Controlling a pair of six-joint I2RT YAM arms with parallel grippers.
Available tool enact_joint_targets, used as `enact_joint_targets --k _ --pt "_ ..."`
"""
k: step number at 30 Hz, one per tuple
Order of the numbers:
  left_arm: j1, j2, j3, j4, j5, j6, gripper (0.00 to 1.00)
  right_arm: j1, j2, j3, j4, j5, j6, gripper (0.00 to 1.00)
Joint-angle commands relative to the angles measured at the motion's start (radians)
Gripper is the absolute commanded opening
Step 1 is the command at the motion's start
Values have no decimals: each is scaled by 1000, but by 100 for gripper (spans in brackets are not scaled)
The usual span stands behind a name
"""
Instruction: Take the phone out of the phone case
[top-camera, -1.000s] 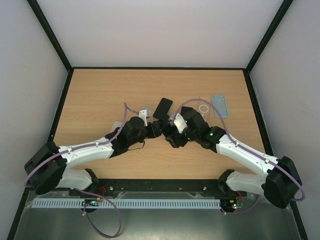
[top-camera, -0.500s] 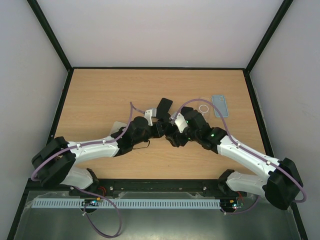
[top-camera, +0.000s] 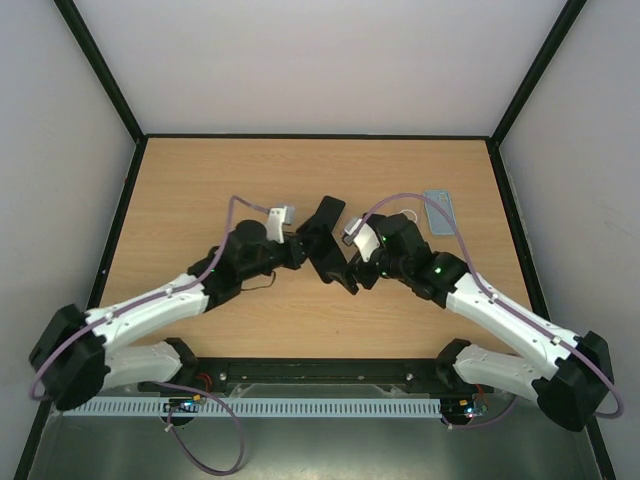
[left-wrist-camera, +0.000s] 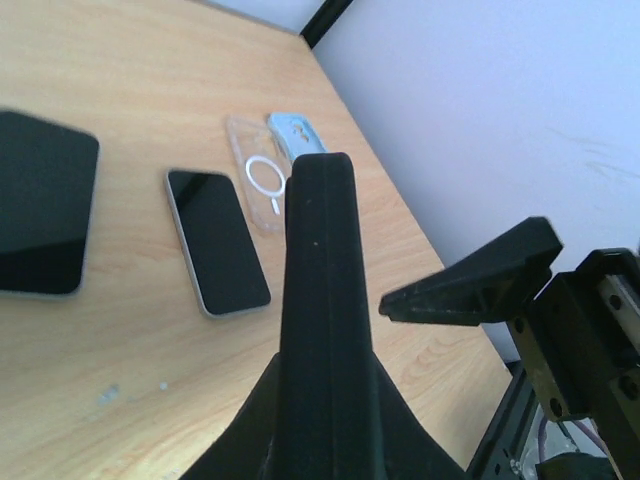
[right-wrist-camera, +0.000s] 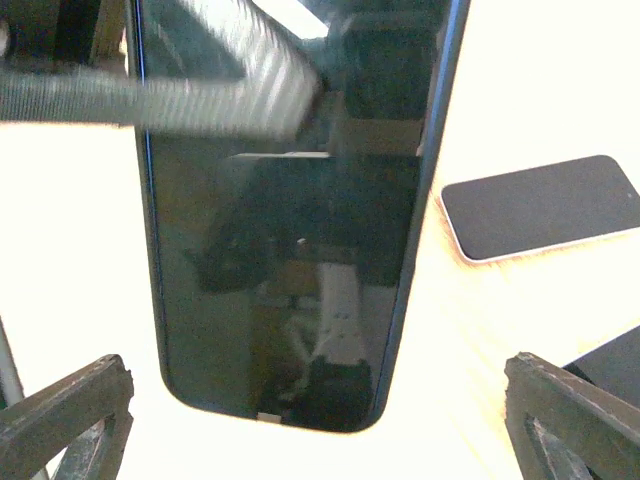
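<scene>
The phone (right-wrist-camera: 290, 200) shows a dark glossy screen with a thin blue-black rim, the phone case (left-wrist-camera: 320, 300), around it. In the left wrist view the case is seen edge-on as a black slab. My left gripper (top-camera: 305, 250) (left-wrist-camera: 322, 390) is shut on one end of it, holding it above the table (top-camera: 200, 190). My right gripper (top-camera: 352, 275) (right-wrist-camera: 320, 405) is open at the other end. Its fingers (right-wrist-camera: 70, 405) stand wide on either side of the phone without touching it.
On the table lie a black phone (top-camera: 325, 213) (left-wrist-camera: 40, 200), a silver-edged phone (left-wrist-camera: 215, 240) (right-wrist-camera: 540, 205), a clear case with a white ring (left-wrist-camera: 262, 180) and a light blue case (top-camera: 440, 208) (left-wrist-camera: 295, 135). Black frame rails border the table.
My left gripper has closed on the cased phone and that arm has stretched out higher. My right gripper has opened wide and risen a little.
</scene>
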Motion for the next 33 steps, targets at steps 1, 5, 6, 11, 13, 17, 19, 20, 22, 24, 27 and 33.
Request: enact_joint_targets --k 1,5,6,11,13,17,19,20,22,24,27,33 --pt "63 -142 17 -62 156 141 2 -20 -41 68 -90 -103 7 98" --pt "70 -236 -15 -44 299 199 2 -35 -84 105 -106 -222 1 97" --pt "70 -250 -14 -46 327 209 2 -35 -75 133 -133 -266 -7 98" --pt "69 -289 -10 -26 428 239 2 -36 32 233 -279 -495 -44 77" --pt "69 -298 -11 -12 434 237 3 -36 52 231 -307 -562 -66 67" --pt "68 -298 -3 -9 459 240 2 -35 42 212 -308 -642 -72 42" --pt "68 -300 -3 -14 465 246 2 -36 26 209 -281 -662 -42 29" --pt "68 -301 -2 -18 464 247 3 -35 19 211 -267 -667 -19 24" --pt "68 -308 -6 -18 471 250 2 -35 11 227 -259 -677 3 15" --pt "68 -319 -13 -17 479 258 6 -36 8 233 -249 -683 26 9" --pt "68 -334 -32 -6 474 250 30 -35 21 240 -238 -701 50 2" --pt "68 -360 -86 65 480 221 36 -36 52 253 -233 -733 68 2"
